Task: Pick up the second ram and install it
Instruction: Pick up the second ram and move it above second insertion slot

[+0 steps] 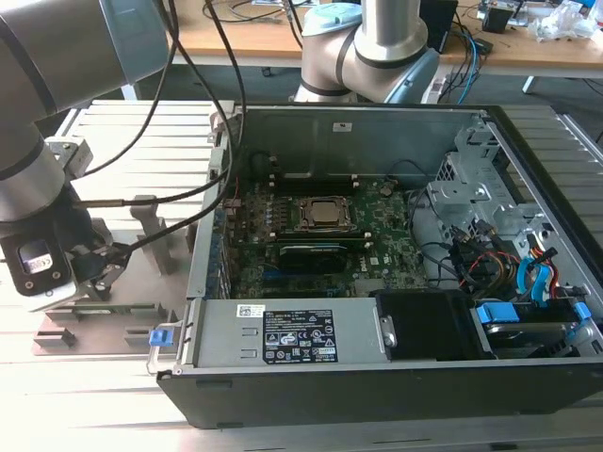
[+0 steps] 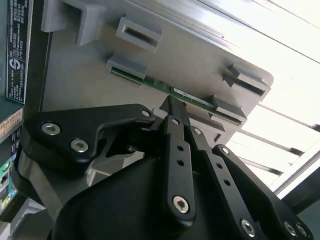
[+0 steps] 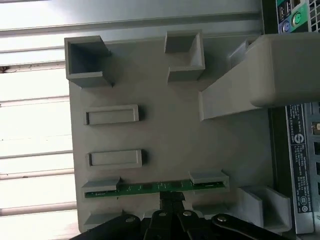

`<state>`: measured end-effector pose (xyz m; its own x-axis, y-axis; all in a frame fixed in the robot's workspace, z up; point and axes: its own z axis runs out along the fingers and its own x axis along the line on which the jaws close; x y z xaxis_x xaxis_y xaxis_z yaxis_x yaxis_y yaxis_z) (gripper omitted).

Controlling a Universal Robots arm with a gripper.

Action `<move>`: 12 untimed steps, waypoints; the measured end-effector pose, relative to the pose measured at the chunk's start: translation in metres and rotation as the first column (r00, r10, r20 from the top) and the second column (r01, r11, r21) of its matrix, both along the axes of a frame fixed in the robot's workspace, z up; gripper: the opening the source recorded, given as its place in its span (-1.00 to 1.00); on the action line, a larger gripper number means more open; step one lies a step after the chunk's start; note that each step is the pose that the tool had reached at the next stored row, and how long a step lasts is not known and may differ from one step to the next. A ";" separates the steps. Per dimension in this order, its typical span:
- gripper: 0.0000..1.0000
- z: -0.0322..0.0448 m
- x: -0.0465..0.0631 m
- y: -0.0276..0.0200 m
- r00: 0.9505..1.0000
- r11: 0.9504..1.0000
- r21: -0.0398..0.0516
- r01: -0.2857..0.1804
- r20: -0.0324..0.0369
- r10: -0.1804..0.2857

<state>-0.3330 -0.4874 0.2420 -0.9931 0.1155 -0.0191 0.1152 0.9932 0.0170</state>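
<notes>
Open PC case (image 1: 377,405) is laid flat on slatted metal counter (image 1: 122,127). Green motherboard (image 1: 386,226) is seen inside, with CPU socket (image 1: 325,214) near its middle. Labelled silver box (image 1: 283,339) is set along the near wall. Blue cables (image 1: 528,282) are bundled at the exterior view's right. Grey slotted holder tray (image 3: 165,100) is placed beside the case.

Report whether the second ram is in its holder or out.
In. The second ram stands on edge between the grey holder end brackets, with the hand at its middle.
</notes>
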 end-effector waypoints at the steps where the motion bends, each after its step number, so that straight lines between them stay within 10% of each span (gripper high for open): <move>1: -0.79 -0.0006 0.000 0.0000 0.999 0.999 -0.004 0.043 0.000 -0.043; 6: -0.79 -0.0022 0.000 0.0000 0.985 0.985 -0.033 0.170 0.003 -0.170; 8: -0.79 -0.0023 0.000 0.0000 0.965 0.964 -0.035 0.262 0.004 -0.262; 12: -0.79 -0.0025 0.000 0.0000 0.942 0.942 -0.035 0.334 0.004 -0.334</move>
<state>-0.3330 -0.4874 0.2395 -0.8976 0.4401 -0.0266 0.4406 0.8976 -0.0173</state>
